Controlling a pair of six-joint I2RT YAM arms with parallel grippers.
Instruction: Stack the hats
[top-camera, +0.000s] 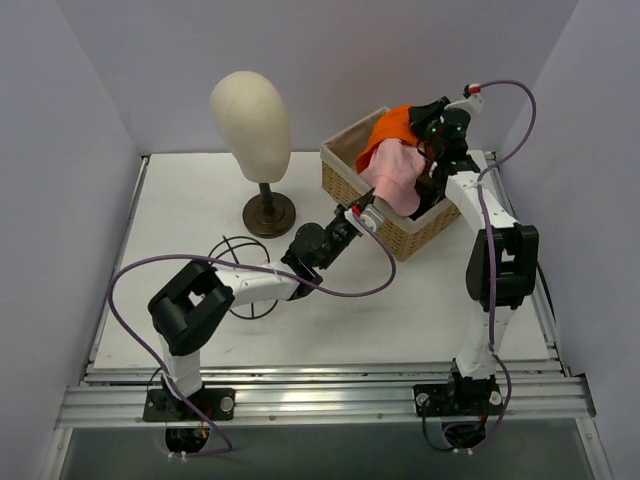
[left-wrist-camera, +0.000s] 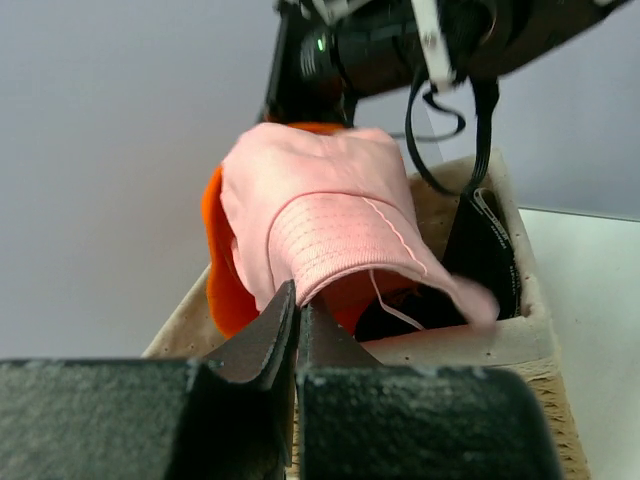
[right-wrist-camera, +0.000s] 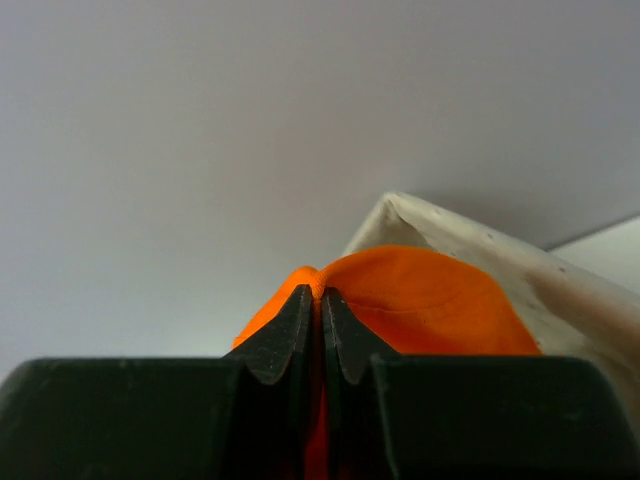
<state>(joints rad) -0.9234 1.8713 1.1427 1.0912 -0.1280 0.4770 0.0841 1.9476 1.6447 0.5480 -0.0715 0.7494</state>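
Observation:
The pale pink bucket hat (top-camera: 398, 178) hangs over the near side of the wicker basket (top-camera: 425, 232). My left gripper (top-camera: 368, 215) is shut on its brim; in the left wrist view the pink hat (left-wrist-camera: 330, 220) rises from between the fingertips (left-wrist-camera: 297, 300). The bright orange bucket hat (top-camera: 392, 128) is lifted above the back of the basket, behind the pink one (left-wrist-camera: 222, 290). My right gripper (top-camera: 428, 118) is shut on a fold of the orange hat (right-wrist-camera: 420, 300), pinched at the tips (right-wrist-camera: 320, 295). A black hat (left-wrist-camera: 490, 265) lies inside the basket. The tan cap is hidden.
A cream mannequin head (top-camera: 251, 112) on a dark stand (top-camera: 269, 213) is at the back, left of the basket. The basket rim (left-wrist-camera: 470, 345) is just in front of my left fingers. Walls close in the table on three sides.

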